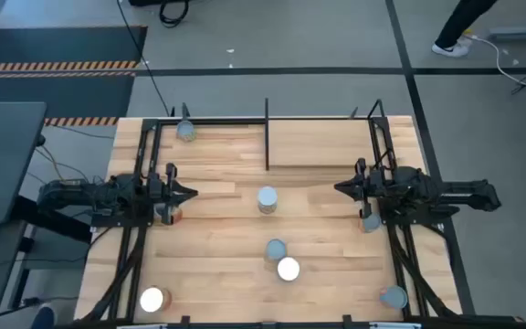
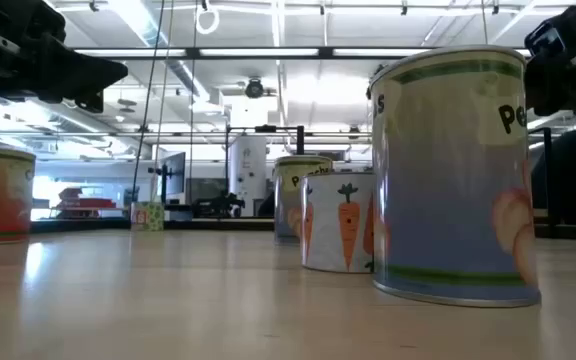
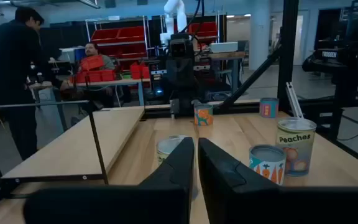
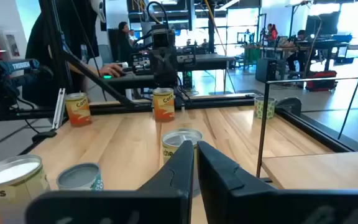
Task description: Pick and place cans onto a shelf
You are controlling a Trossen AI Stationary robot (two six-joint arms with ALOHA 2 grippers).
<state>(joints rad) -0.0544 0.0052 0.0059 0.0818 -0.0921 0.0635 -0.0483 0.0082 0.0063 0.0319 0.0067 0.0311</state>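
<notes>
Light-wood bench on a grey floor, with a workshop of red bins and seated people behind it. Eight cans lie scattered across the bench; one stands at centre. The shelf sits at the far edge, bare. Left tool and right tool hover at mid-bench, each with fingers pressed together, holding nothing.

Eight cans (one shelf)

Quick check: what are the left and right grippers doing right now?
Left gripper: shut, holding nothing, above the table at its left side.
Right gripper: shut, holding nothing, above the table at its right side.
</notes>
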